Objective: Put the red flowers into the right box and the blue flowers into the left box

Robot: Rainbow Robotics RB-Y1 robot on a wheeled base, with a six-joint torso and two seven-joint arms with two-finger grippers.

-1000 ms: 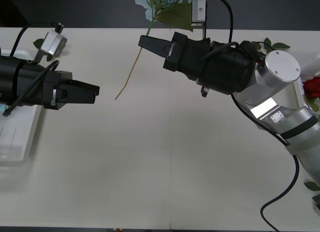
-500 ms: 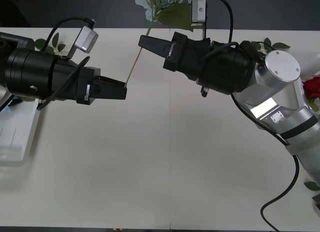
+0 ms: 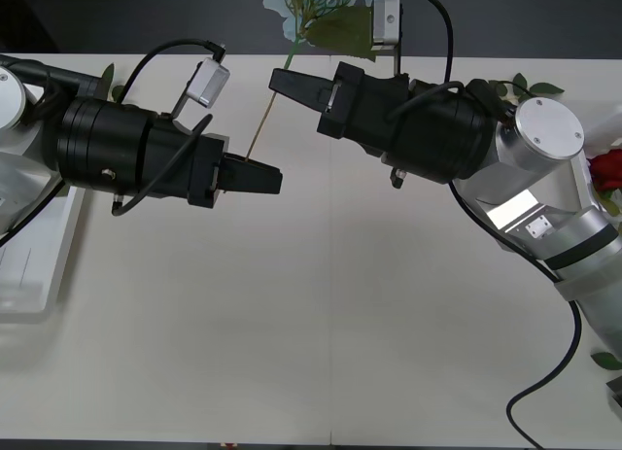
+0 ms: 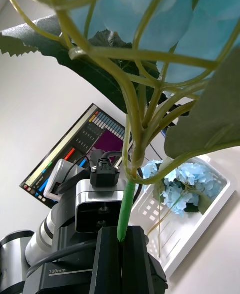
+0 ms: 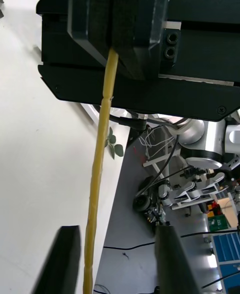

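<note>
My right gripper (image 3: 280,81) is shut on the stem (image 3: 259,127) of a blue flower (image 3: 321,5) held roughly level above the table's far side. In the right wrist view its fingers (image 4: 111,256) pinch the green stem below the pale blue bloom (image 4: 150,3). My left gripper (image 3: 270,180) is open around the stem's lower end (image 5: 100,174), one finger (image 5: 67,261) on each side. The left box (image 3: 29,275) lies at the left edge and holds blue flowers (image 4: 175,186). A red flower (image 3: 607,168) shows at the right edge. The right box is partly in view.
Loose green leaf sprigs lie at the far right (image 3: 525,86) and far left (image 3: 105,76) of the white table (image 3: 321,324). The right arm's elbow (image 3: 544,178) and its cable (image 3: 544,392) hang over the table's right side.
My left arm has swung right and forward from beside the left box until its open fingers straddle the stem's lower end. The right arm and the flower have not moved.
</note>
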